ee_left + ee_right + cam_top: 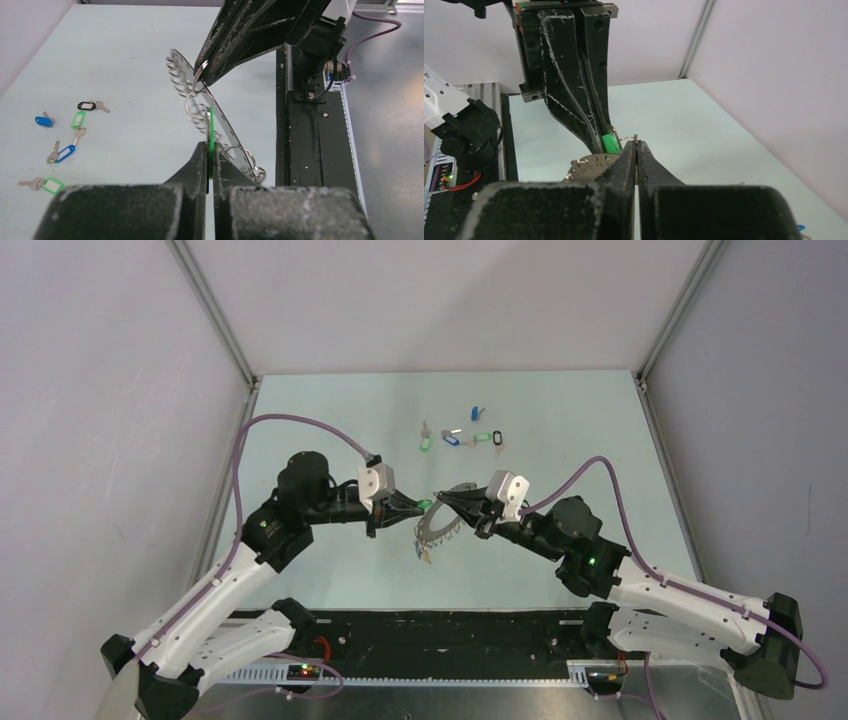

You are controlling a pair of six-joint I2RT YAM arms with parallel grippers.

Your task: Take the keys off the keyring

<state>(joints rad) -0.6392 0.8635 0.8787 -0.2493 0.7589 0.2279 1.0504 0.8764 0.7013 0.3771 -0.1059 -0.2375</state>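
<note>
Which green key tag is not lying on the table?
The green tag pinched in the left claw, up beside the keyring; the other two green tags lie loose on the table.

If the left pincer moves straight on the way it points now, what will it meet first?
Probably the keyring, tilted on edge just beyond the left pincer, which is shut on a green key tag. The right pincer lies close behind it, though depth is unclear.

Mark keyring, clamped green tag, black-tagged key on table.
keyring [227,134], left wrist view, flat grey face.
green tag [211,135], left wrist view, thin edge above the fingertips.
black-tagged key [86,105], left wrist view, black tag.
</note>
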